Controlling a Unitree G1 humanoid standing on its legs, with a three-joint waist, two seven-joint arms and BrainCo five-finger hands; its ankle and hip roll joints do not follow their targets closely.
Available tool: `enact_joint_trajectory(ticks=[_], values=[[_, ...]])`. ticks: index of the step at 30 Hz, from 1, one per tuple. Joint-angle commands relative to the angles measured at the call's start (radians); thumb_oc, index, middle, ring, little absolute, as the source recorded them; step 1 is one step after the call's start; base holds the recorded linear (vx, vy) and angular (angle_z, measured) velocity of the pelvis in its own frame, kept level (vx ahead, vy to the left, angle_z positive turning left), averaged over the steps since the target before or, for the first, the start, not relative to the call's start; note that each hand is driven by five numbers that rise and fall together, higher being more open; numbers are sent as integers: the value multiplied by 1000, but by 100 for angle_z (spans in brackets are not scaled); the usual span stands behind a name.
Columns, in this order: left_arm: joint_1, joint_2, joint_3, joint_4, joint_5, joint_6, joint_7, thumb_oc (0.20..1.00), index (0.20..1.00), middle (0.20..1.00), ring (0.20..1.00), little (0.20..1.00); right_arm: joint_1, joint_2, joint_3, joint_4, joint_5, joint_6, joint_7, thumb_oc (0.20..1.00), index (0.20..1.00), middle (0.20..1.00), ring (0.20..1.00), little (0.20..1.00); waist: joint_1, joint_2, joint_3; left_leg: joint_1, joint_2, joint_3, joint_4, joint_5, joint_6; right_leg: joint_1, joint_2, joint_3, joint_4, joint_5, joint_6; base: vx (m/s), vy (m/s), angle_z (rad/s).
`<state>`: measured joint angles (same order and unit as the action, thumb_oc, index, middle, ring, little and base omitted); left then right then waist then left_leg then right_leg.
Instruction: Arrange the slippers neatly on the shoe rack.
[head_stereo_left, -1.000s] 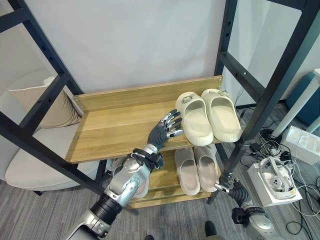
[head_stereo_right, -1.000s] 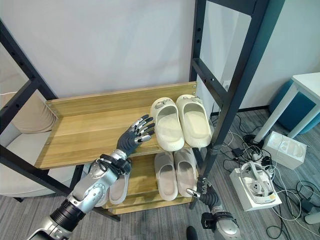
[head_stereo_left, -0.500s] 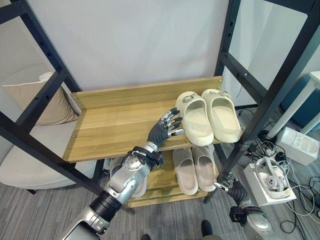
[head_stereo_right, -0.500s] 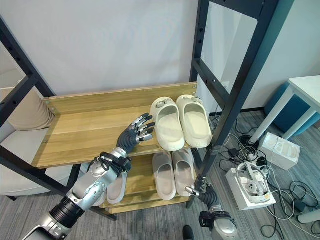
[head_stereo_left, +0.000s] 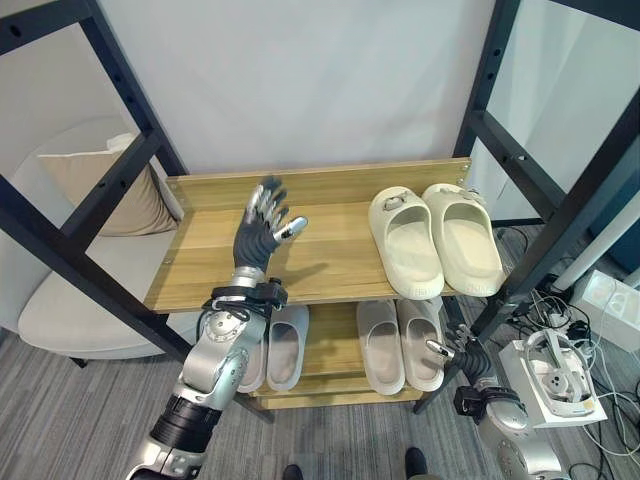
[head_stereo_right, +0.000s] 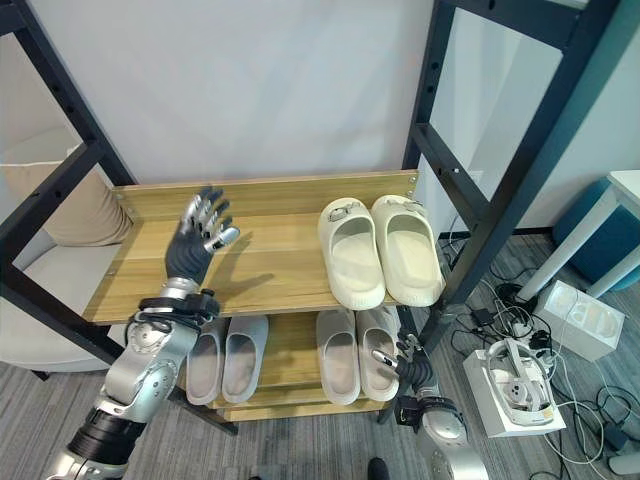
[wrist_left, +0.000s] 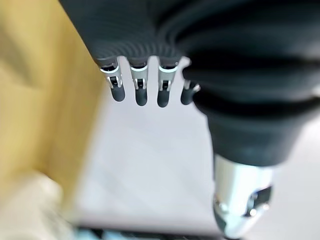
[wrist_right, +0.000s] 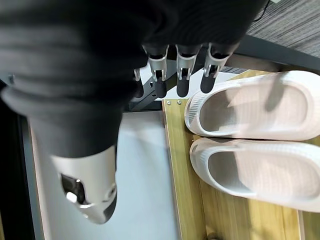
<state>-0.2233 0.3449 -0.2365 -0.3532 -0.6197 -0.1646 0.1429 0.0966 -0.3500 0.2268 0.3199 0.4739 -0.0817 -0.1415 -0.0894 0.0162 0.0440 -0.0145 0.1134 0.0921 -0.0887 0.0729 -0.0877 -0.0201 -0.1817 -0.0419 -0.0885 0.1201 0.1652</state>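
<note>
A cream pair of slippers (head_stereo_left: 405, 245) (head_stereo_left: 470, 240) stands side by side at the right end of the wooden rack's top shelf (head_stereo_left: 330, 255), heels toward me. My left hand (head_stereo_left: 258, 232) is raised over the left half of that shelf, open with straight fingers (wrist_left: 141, 90), holding nothing and well apart from the cream pair. On the lower shelf stand a pale pair at the left (head_stereo_left: 285, 345) and another at the right (head_stereo_left: 382, 345). My right hand (head_stereo_left: 455, 352) hangs low by the rack's right front leg, open, beside that right pair (wrist_right: 250, 112).
Black metal frame bars cross in front at the left (head_stereo_left: 90, 270) and right (head_stereo_left: 560, 210). A beige chair (head_stereo_left: 70, 300) with a cushion (head_stereo_left: 105, 185) stands left of the rack. A white headset in its box (head_stereo_left: 560, 370) and cables lie on the floor at the right.
My left hand has left the side of the cream slipper and swung left and up over the shelf's left half. The camera has shifted too. The slippers stay put.
</note>
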Motion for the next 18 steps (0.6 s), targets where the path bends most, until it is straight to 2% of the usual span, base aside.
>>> enact_joint_trajectory(ticks=[1, 2, 6, 7, 9, 11, 15, 16, 18], values=[[-97, 22, -16, -22, -97, -75, -123, 1000, 1000, 1000, 1000, 1000, -51, 23, -11, -1, 25, -64, 31, 1000, 1000, 1000, 1000, 1000, 9, -23, 16, 24, -4, -21, 1, -77, 5, 32, 2, -32, 1, -87, 12, 15, 11, 4], [-116, 41, -68, -81, -121, -60, -195, 1000, 1000, 1000, 1000, 1000, -47, 27, -5, 11, 20, -63, 48, 1000, 1000, 1000, 1000, 1000, 11, -23, 15, 22, -3, -24, 1, -78, 3, 33, 1, -38, 1, -88, 14, 0, 0, 0], [-132, 71, -144, -144, -162, -33, -273, 1000, 1000, 1000, 1000, 1000, -58, 37, 10, 32, 6, -60, 66, 1000, 1000, 1000, 1000, 1000, 16, -24, 15, 21, -2, -25, 1, -81, 2, 34, 2, -42, 1, -91, 15, 3, 2, 1], [-120, 85, -208, -147, -181, 1, -326, 1000, 1000, 1000, 1000, 1000, -66, 39, 23, 52, -6, -61, 75, 1000, 1000, 1000, 1000, 1000, 17, -23, 17, 20, -2, -27, 1, -83, 4, 33, 3, -43, 1, -91, 15, 0, 0, 0], [-122, 104, -236, -145, -172, 17, -352, 1000, 1000, 1000, 1000, 1000, -72, 40, 24, 60, -9, -61, 80, 1000, 1000, 1000, 1000, 1000, 19, -22, 18, 20, -3, -28, 1, -83, 5, 33, 4, -43, 1, -92, 15, 0, 0, 0], [-118, 140, -329, -99, -182, 83, -423, 1000, 1000, 1000, 1000, 1000, -80, 34, 35, 69, -17, -58, 99, 1000, 1000, 1000, 1000, 1000, 15, -18, 22, 21, -2, -28, 1, -84, 6, 32, 6, -42, 1, -92, 17, 0, 0, 0], [-119, 280, -417, -60, -42, 99, -515, 1000, 1000, 1000, 1000, 1000, -76, 27, 50, 64, -39, -63, 128, 1000, 1000, 1000, 1000, 1000, 13, -11, 26, 27, -5, -24, 1, -90, 9, 34, 7, -36, 1, -95, 20, 5, 17, -1], [-119, 281, -417, -60, -42, 99, -515, 1000, 1000, 1000, 1000, 1000, -76, 27, 51, 64, -39, -63, 128, 1000, 1000, 1000, 1000, 1000, 13, -11, 26, 27, -5, -24, 1, -90, 9, 34, 7, -36, 1, -95, 20, 0, 0, 0], [-28, 333, -439, 21, 66, 109, -562, 1000, 1000, 1000, 1000, 1000, -74, 31, 75, 63, -56, -59, 149, 1000, 1000, 1000, 1000, 1000, 11, -9, 31, 32, -6, -19, 1, -94, 11, 34, 7, -32, 1, -96, 20, 17, 32, -1]])
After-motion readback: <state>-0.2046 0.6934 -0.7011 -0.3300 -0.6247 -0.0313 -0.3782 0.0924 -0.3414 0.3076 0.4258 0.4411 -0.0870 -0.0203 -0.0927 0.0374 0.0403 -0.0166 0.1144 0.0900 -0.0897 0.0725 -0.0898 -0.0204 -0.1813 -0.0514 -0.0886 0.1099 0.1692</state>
